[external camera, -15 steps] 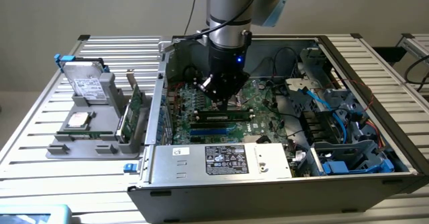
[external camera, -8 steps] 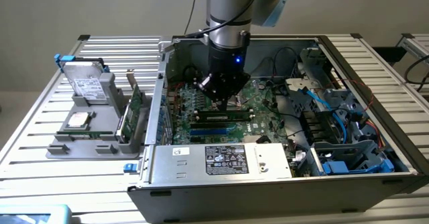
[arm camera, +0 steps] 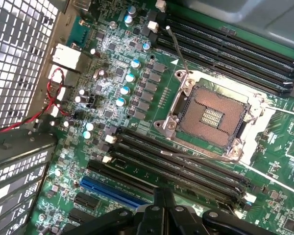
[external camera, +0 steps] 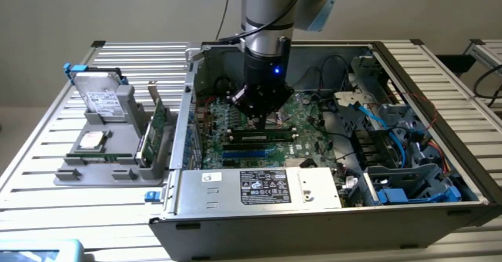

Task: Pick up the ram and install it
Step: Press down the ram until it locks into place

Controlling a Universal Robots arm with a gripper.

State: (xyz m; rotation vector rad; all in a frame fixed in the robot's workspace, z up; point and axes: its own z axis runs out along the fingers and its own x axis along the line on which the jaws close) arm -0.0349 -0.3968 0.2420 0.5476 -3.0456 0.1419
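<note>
Exterior view, from its left: a grey holder tray (external camera: 94,171) on the slatted table (external camera: 32,174), carrying a hard drive (external camera: 100,97) stood upright, a CPU (external camera: 93,138) lying flat, and an expansion card (external camera: 157,127) on edge at the tray's right side. Next, the open computer case (external camera: 330,209), with the motherboard (external camera: 227,121) on its floor and the power supply (external camera: 263,185) along the near wall.

The gripper (external camera: 263,121) hangs low over the middle of the board, fingers drawn fully together, right at the ram (external camera: 263,137). The stick lies lengthwise in a memory slot, green with dark chips, the fingertips at or just above its top edge; they do not pinch it, and whether they press on it cannot be told.

Wrist view: closed fingers (arm camera: 162,203) pointing down at the bank of black slots (arm camera: 186,166) beside the empty CPU socket (arm camera: 211,116); one blue slot (arm camera: 112,191) alongside.

Handling judgement: the ram looks light, thin, stiff, brittle under twist. Best held by the long flat faces near mid-length, clear of the contact edge, and pushed squarely downward.
</note>
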